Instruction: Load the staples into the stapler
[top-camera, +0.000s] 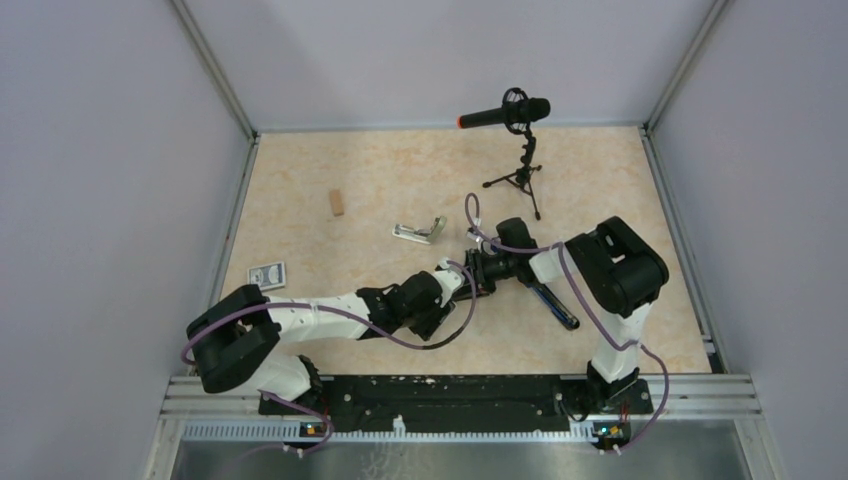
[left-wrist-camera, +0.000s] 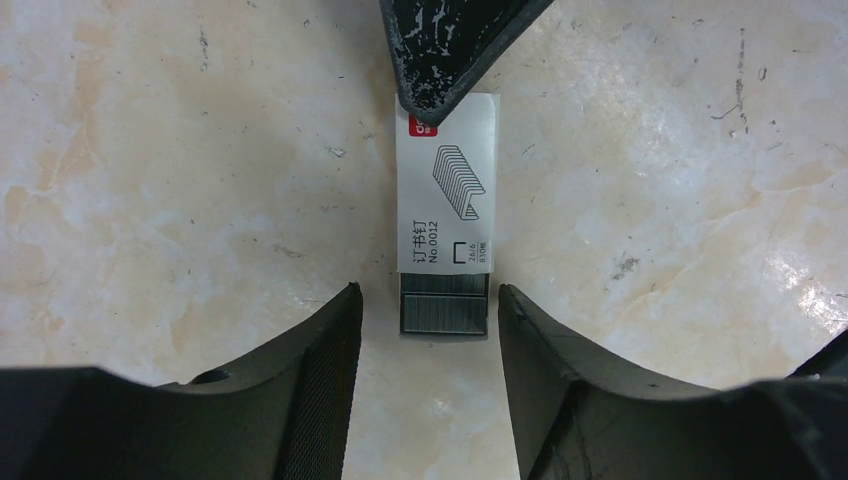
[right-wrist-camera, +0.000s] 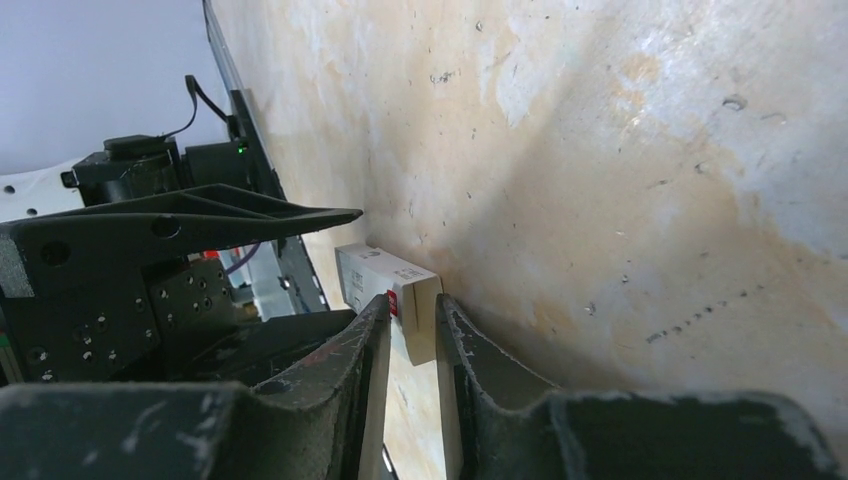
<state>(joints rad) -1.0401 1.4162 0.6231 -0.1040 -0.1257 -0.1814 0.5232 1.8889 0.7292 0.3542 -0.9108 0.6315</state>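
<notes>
White staple box (left-wrist-camera: 446, 190) held at its red-marked end by the closed right gripper (right-wrist-camera: 412, 305), grey staples (left-wrist-camera: 444, 302) stuck out of its other end, left gripper (left-wrist-camera: 428, 296) spread open around them, not touching, stapler (top-camera: 420, 232) laid open well apart from the box.
</notes>
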